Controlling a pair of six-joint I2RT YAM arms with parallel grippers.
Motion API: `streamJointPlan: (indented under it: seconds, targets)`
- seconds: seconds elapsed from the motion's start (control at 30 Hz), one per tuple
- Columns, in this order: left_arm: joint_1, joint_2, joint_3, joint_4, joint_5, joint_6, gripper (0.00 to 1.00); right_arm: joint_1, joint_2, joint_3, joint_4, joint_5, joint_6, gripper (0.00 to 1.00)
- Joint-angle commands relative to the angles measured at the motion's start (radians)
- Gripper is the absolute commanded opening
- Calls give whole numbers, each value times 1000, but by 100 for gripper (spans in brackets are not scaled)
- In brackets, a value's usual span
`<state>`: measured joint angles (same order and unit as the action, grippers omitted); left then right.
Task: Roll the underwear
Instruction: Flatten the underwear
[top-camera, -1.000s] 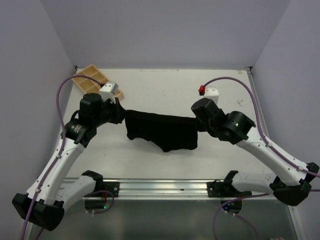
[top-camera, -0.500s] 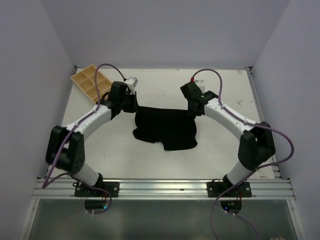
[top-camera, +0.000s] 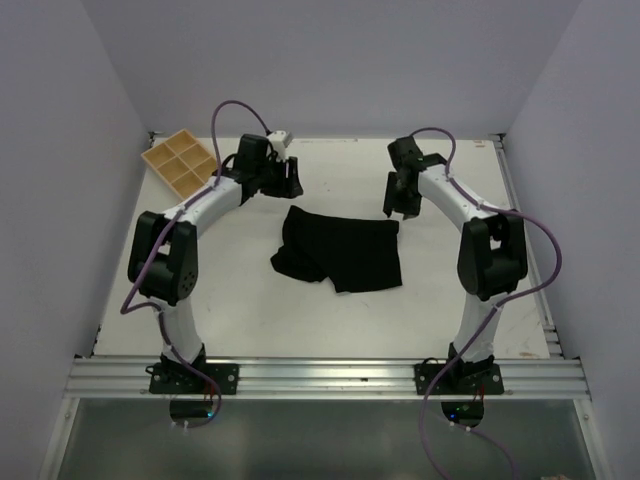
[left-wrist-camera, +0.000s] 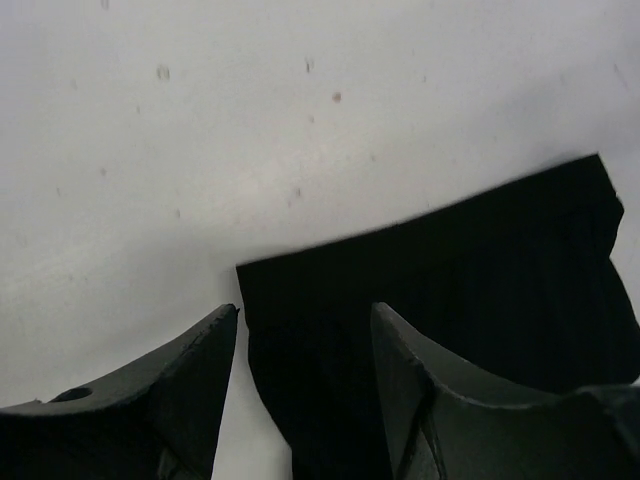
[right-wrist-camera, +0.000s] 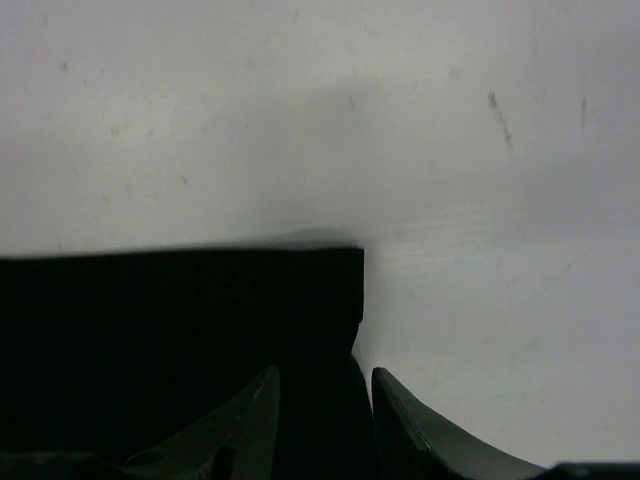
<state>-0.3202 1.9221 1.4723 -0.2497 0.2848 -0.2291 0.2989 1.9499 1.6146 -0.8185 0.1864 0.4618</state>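
Both the left gripper (top-camera: 289, 184) and the right gripper (top-camera: 396, 207) are open and empty, each by a far corner of the underwear (top-camera: 345, 255), which lies flat in the middle of the worktop (top-camera: 240, 300). It looks soft, light and floppy, so I think it is best to pinch one edge at both corners.

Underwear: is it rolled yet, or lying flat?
Flat, not rolled. In the top view the underwear lies spread on the table with no rolled edge; both wrist views show its far corners lying flat.

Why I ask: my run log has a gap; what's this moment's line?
underwear: flat, unrolled | left end effector: open, empty | right end effector: open, empty
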Motion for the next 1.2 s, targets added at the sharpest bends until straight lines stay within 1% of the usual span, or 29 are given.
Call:
streamJointPlan:
  seconds: [0.0, 0.03, 0.07, 0.1, 0.13, 0.17, 0.27, 0.43, 0.63, 0.67, 0.73, 0.77, 0.8, 0.83, 0.87, 0.9, 0.93, 1.0, 1.07, 1.1, 1.17]
  targets:
    - [10, -150, -159, -63, -32, 21, 60, 17, -135, -108, -51, -161, -34, 46]
    - [10, -179, -209, -51, -27, 11, 60, 19, -156, -180, -47, -171, -34, 46]
    - [10, -237, -310, -42, -23, 7, 60, 19, -175, -218, -39, -182, -34, 45]
    - [10, -265, -357, -33, -16, 4, 60, 19, -218, -255, -22, -205, -37, 45]
    - [10, -290, -397, -22, -15, -2, 59, 19, -236, -319, -16, -212, -37, 44]
    - [10, -311, -462, -17, -6, -4, 59, 17, -253, -349, -13, -215, -32, 44]
    - [10, -368, -556, 19, 31, -19, 58, 17, -301, -436, 10, -232, -35, 43]
    - [10, -376, -633, 84, 86, -59, 56, 19, -333, -557, 85, -286, -25, 41]
    - [10, -365, -693, 122, 120, -82, 50, 20, -332, -614, 143, -298, -18, 39]
    - [10, -368, -699, 125, 114, -84, 49, 19, -319, -616, 147, -292, -18, 36]
    - [10, -370, -707, 130, 111, -87, 42, 20, -301, -616, 153, -282, -14, 30]
    - [10, -367, -708, 130, 106, -87, 39, 20, -293, -616, 154, -277, -9, 23]
    - [10, -361, -710, 129, 106, -90, 31, 20, -281, -617, 153, -269, -3, 19]
    - [10, -356, -710, 127, 106, -92, 25, 20, -275, -622, 156, -266, 11, 16]
    - [10, -353, -708, 124, 97, -93, 18, 19, -273, -625, 157, -266, 14, 8]
    - [10, -353, -707, 113, 84, -95, 4, 20, -276, -627, 157, -268, 17, 4]
    - [10, -353, -693, 75, 74, -98, 0, 19, -278, -625, 150, -257, 20, 0]
    - [10, -377, -679, -3, 47, -89, 0, 19, -302, -618, 107, -240, 26, 0]
    - [10, -414, -656, -74, -30, -82, 0, 19, -327, -614, 66, -219, 29, 0]
    - [10, -426, -649, -135, -51, -75, 0, 20, -338, -617, 58, -209, 31, 0]
    - [10, -445, -635, -187, -100, -72, 0, 19, -370, -640, 42, -190, 37, 0]
